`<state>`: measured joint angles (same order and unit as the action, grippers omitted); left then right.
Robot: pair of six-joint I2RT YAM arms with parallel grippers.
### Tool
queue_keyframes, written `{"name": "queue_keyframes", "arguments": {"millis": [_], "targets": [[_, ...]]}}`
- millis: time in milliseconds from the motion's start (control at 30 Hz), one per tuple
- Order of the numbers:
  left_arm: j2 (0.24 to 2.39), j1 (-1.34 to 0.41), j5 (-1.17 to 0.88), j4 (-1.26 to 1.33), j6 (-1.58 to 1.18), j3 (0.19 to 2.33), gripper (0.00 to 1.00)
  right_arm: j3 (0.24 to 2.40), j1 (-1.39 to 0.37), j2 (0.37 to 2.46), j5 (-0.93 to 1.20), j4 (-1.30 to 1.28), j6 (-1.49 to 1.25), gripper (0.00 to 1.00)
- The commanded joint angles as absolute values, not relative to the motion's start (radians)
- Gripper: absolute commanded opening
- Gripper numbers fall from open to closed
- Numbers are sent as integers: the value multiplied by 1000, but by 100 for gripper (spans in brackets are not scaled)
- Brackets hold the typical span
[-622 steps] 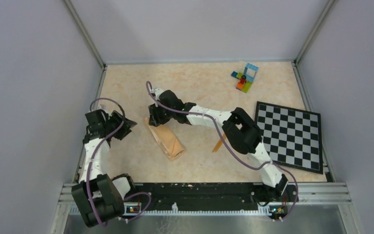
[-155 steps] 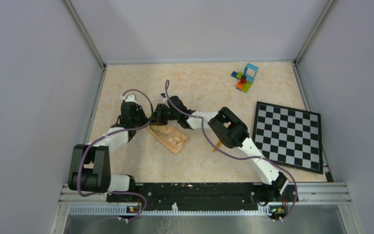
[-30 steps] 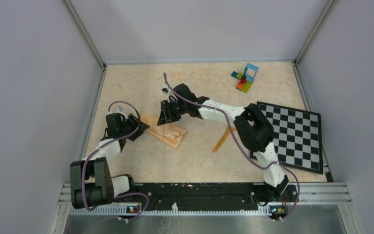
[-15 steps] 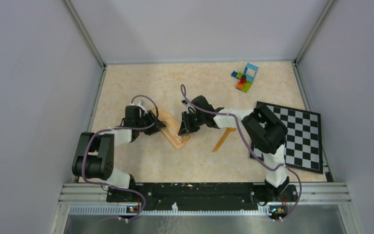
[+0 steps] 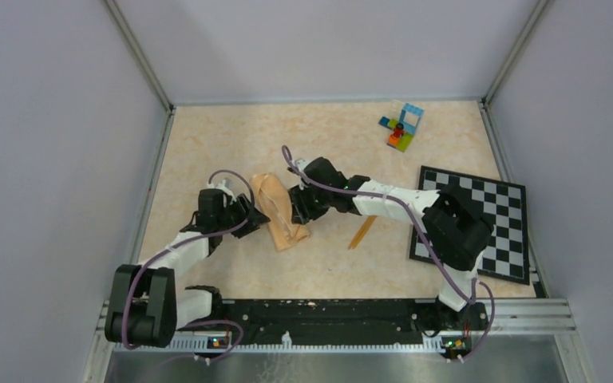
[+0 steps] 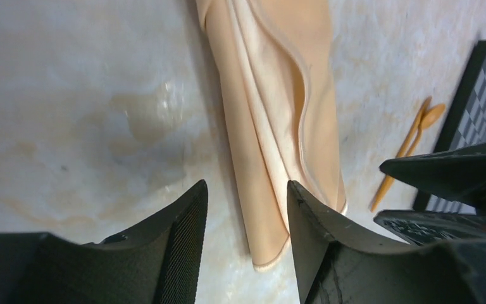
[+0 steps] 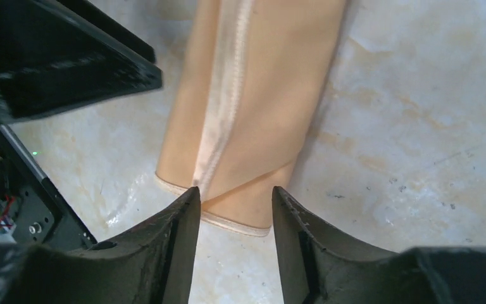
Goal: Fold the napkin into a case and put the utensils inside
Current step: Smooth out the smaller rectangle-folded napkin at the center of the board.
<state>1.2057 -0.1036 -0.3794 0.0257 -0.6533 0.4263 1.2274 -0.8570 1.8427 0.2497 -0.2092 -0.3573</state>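
A: Where is the napkin?
B: The napkin (image 5: 280,212) lies on the table (image 5: 223,144), folded into a narrow strip between the two claws.
A: Are the claws gripping?
B: No. The left claw (image 6: 245,185) and right claw (image 7: 235,189) both stand open, empty. The utensils (image 5: 362,231) lie apart, to the napkin's right.
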Motion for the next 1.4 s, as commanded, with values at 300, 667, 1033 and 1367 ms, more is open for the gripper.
{"name": "queue_keyframes", "arguments": {"millis": [300, 667, 1033, 1367], "targets": [[1365, -101, -529, 178, -793, 345, 35, 1434, -1061, 1959, -99, -283, -114, 49], [1390, -101, -494, 237, -817, 284, 15, 1459, -1094, 2037, -149, -284, -99, 47], [1370, -101, -483, 254, -833, 260, 6, 1450, -1110, 2095, -236, -288, -124, 40], [1371, -102, -477, 298, -861, 222, 1, 1517, -1111, 2060, -219, -330, -170, 3]]}}
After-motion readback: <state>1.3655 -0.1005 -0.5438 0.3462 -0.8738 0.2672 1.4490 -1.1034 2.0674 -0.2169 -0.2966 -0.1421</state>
